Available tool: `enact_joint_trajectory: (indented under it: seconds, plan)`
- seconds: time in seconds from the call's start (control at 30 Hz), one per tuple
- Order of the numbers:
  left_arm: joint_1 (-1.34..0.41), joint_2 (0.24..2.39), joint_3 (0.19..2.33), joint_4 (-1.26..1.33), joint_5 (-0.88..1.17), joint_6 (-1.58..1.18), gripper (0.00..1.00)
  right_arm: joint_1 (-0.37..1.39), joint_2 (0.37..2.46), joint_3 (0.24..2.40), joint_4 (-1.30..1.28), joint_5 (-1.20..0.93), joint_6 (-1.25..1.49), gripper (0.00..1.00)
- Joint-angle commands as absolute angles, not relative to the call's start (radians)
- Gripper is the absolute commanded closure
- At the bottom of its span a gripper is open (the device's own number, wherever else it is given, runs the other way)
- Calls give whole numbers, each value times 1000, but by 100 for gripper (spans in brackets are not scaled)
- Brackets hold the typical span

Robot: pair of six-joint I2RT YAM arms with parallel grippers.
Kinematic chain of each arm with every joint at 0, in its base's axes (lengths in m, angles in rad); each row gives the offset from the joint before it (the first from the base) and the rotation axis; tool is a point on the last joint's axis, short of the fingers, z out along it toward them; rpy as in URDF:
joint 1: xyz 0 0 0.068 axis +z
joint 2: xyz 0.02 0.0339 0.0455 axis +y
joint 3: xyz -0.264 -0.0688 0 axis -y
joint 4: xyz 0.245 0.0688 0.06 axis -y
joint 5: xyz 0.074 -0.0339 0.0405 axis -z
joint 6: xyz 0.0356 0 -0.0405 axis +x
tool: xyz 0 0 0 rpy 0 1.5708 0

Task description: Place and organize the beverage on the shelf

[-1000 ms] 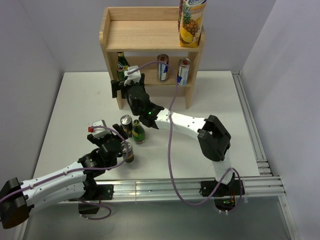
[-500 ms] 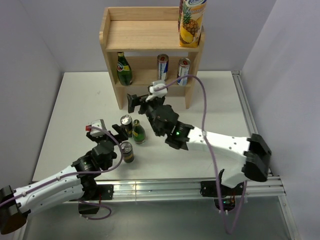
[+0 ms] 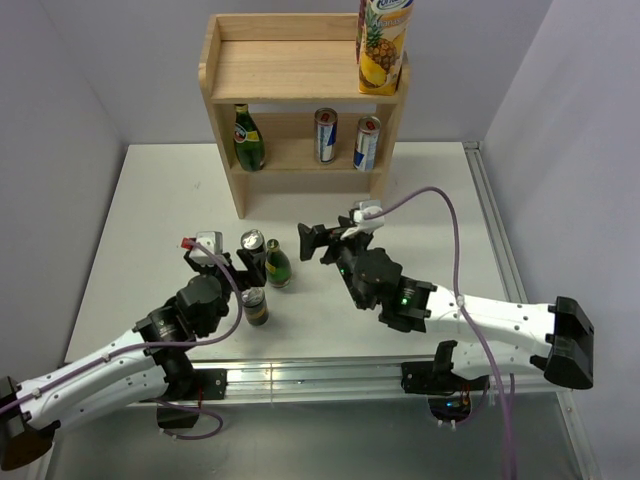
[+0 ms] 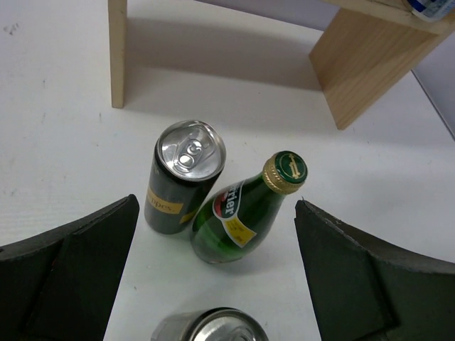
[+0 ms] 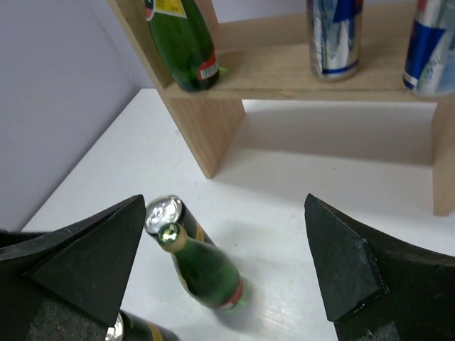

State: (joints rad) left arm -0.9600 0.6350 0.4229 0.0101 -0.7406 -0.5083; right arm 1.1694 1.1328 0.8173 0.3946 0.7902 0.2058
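Observation:
The wooden shelf (image 3: 300,80) stands at the back. Its lower tier (image 5: 284,74) holds a green bottle (image 3: 248,138) and two blue-and-silver cans (image 3: 326,135) (image 3: 367,143). A pineapple juice carton (image 3: 384,45) stands on top. On the table stand a dark can (image 3: 252,250), a green bottle (image 3: 277,264) and a second dark can (image 3: 255,305). My left gripper (image 3: 245,275) is open and empty above the near can (image 4: 210,327), facing the other can (image 4: 181,177) and the bottle (image 4: 238,213). My right gripper (image 3: 325,245) is open and empty, right of the bottle (image 5: 206,270).
Grey walls close in the table on the left, back and right. A metal rail (image 3: 500,250) runs along the right edge. The shelf's legs (image 4: 362,64) stand just behind the table group. Purple cables loop over both arms.
My right gripper has drawn back from the shelf's lower tier to mid-table, leaving the green bottle there. My left gripper has shifted slightly up and to the right.

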Motion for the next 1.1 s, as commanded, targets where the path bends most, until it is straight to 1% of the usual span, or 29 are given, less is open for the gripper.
enact_joint_trajectory:
  seconds: [0.0,0.17,0.37,0.4,0.57,0.73,0.8,0.93,1.07]
  plan:
    - [-966,609,515,-96,-668,-546,1,1183,1048,767,367,839,285,0]
    - [-976,632,595,-288,-667,-643,1,1192,967,694,328,853,333,0]
    - [-1023,669,601,-397,-701,-793,0,1203,879,632,282,874,379,0]
    - [-1035,672,600,-440,-722,-855,1,1206,868,626,275,880,382,0]
    - [-1196,692,581,-518,-857,-1003,1,1216,792,572,227,905,414,0]
    - [-1363,819,627,-679,-997,-1212,1,1227,735,534,180,917,448,0]
    - [-1405,897,646,-754,-1060,-1352,1,1229,720,525,166,922,457,0]
    - [-1477,1034,683,-1010,-1138,-1674,1,1232,681,505,146,927,468,0]
    - [-1486,1147,661,-1074,-1164,-1914,1,1232,660,492,132,931,474,0]
